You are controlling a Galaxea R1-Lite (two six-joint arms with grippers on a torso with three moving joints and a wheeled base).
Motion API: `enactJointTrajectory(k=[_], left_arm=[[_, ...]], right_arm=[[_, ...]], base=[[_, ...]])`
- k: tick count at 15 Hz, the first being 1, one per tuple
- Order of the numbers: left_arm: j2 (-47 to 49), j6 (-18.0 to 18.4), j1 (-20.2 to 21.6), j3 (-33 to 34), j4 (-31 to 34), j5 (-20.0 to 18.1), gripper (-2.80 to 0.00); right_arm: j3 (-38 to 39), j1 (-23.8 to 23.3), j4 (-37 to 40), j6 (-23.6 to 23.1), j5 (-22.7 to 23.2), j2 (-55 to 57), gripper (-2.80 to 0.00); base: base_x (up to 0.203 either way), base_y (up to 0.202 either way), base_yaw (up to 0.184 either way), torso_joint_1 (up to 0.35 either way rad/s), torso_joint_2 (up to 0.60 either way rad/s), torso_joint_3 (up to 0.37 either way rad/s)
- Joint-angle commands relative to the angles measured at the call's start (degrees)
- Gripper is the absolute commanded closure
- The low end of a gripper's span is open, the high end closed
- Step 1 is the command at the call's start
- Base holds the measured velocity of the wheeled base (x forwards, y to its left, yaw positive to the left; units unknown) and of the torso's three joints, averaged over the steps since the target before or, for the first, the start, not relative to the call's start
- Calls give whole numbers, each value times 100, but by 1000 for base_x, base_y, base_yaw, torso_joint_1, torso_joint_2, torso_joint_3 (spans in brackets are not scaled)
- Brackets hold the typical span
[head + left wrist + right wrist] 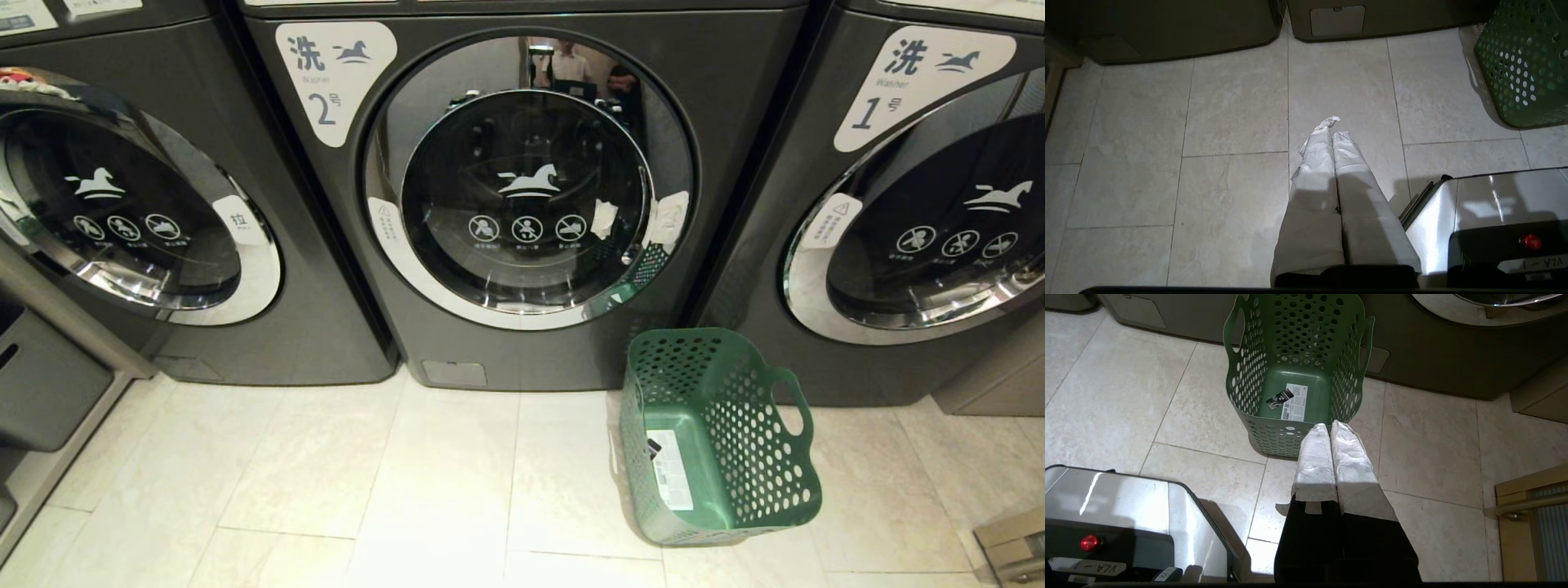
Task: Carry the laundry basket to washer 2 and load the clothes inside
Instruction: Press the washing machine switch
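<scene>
- Nearest, the left gripper (1333, 127) hangs over bare floor tiles (1233, 110), its taped fingers pressed together, holding nothing.
- The right gripper (1329, 428) has its fingers pressed together too, empty, poised just short of the basket's near wall.
- The laundry basket (718, 433) stands on the floor at about 4 o'clock in the head view, only a white sticker (1295, 402) and a small black tag inside it.
- Behind, at 12 o'clock, washer 2 (522, 188), its round door shut; the washer labelled 1 (922, 204) at 2 o'clock.
</scene>
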Motion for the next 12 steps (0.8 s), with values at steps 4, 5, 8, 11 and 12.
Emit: enactJointTrajectory(k=[4,5,8,11,12], left_arm=[[-865,-217,-42,47,-45,68,0],[-857,-214,-42,47,-45,68,0],[-862,-214,-42,39,-45,68,0],[-866,-233,-42,39,-45,76,0],[-866,-267,-42,39,-45,76,0]], right_arm=[[-1,0,20,-30,-5,13,0],[-1,0,20,-4,-5,13,0],[-1,0,20,14,56,13,0],[-1,0,20,36,43,13,0],[-5,0,20,80,18,13,0]], base=[[0,0,0,0,0,0],[0,0,0,0,0,0],[0,0,0,0,0,0],[0,0,0,0,0,0],[0,0,0,0,0,0]])
